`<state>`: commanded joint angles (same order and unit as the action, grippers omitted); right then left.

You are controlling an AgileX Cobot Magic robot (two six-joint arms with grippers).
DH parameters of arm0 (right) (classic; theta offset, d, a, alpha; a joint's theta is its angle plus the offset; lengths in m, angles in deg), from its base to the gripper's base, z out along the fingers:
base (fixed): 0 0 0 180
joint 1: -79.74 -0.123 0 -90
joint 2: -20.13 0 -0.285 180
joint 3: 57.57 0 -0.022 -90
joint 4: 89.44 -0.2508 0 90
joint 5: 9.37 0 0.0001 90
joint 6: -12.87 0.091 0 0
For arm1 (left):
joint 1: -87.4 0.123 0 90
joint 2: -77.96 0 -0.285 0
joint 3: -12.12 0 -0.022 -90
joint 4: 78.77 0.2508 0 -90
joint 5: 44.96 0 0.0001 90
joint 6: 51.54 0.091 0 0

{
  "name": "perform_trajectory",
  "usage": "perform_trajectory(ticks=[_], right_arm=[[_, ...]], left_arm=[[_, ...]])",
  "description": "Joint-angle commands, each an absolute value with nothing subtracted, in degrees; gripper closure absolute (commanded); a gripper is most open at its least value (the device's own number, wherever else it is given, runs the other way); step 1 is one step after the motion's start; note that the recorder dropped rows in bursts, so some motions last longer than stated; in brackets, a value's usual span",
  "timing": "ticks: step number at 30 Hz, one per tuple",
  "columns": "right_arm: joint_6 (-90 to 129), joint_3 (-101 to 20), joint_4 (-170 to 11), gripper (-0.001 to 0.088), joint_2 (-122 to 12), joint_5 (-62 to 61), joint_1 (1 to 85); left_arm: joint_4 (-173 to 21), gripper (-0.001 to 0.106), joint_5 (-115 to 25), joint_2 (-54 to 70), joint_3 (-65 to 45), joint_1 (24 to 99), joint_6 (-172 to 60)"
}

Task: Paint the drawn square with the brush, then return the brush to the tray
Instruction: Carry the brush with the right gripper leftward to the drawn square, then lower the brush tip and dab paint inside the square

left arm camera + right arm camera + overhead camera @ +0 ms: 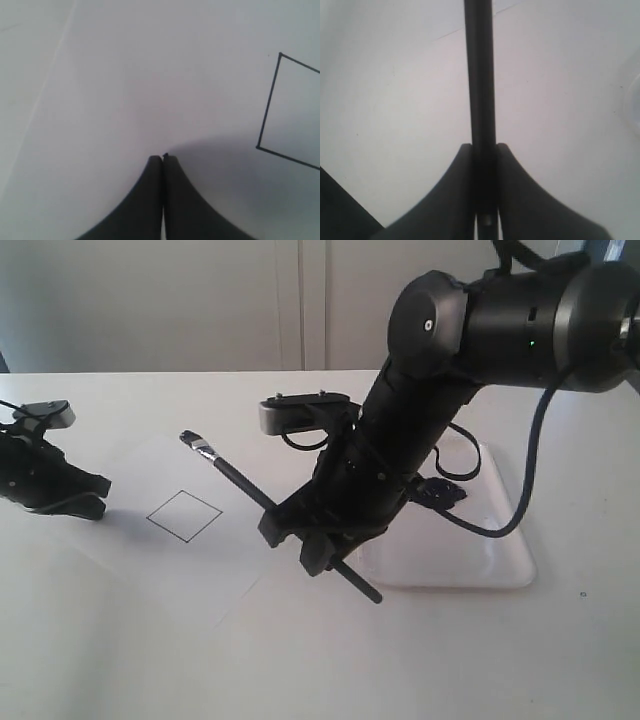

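Black brush (236, 481): clamped by the handle in right gripper (484, 149), tilted, bristle end over paper (120, 540) near drawn square (184, 514).
Left gripper (163, 159): jaws together, holding nothing, beside square.
Square interior: plain white.
Tray (500, 575): beside right gripper.

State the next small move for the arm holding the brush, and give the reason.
Probably bring the tip of the brush down and back onto the drawn square. The jaws of the right gripper are shut on the handle, the tip appears to sit past the square's far corner, and the square's inside is unpainted white.
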<state>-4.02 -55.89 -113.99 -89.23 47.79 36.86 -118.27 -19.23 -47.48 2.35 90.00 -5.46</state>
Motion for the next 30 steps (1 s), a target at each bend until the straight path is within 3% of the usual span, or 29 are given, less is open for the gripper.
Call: perform_trajectory(ticks=[19,30], right_arm=[[-4.91,-56.68,-115.28,0.0868,-98.17,48.22,36.86],[-5.19,-63.1,-114.92,0.0868,-103.23,49.32,34.35]], left_arm=[[-118.52,0.105,-18.25,-47.54,2.35,90.0,-6.64],[-118.52,0.105,-16.88,-47.54,2.35,90.0,-6.52]])
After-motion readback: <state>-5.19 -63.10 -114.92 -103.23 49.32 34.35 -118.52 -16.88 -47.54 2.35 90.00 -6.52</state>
